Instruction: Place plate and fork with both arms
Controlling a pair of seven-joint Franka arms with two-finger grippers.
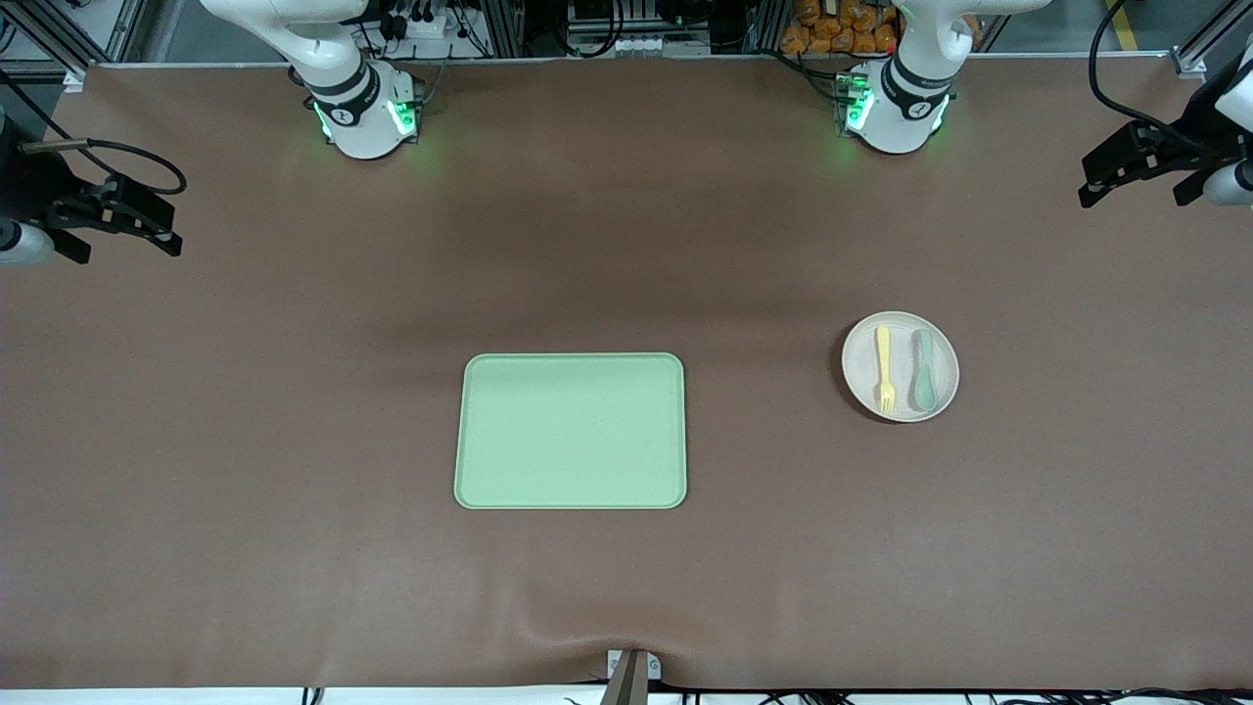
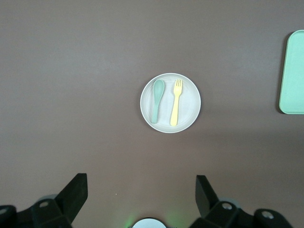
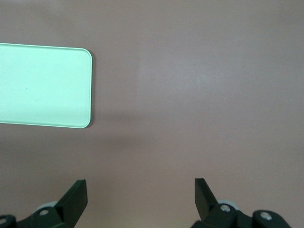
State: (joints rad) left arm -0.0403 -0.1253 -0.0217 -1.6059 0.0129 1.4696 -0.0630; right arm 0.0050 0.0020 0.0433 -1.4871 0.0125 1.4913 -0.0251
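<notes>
Pale plastic is what you're handling: the plate [image 2: 170, 103] lies on the brown counter [image 1: 294, 392] below your left hand [image 2: 141, 190], out ahead of its spread, empty fingers [image 2: 73, 192]. On it rest the yellow fork [image 2: 175, 101] and a grey-green spoon [image 2: 156, 99], side by side. The fork looks light, stiff and slippery, so pinch its slim handle mid-length. Take the plate by its shallow rim; it likely slides easily. Your right hand [image 3: 140, 192], fingers also apart and empty, waits above bare counter near the green tray [image 3: 45, 85].
</notes>
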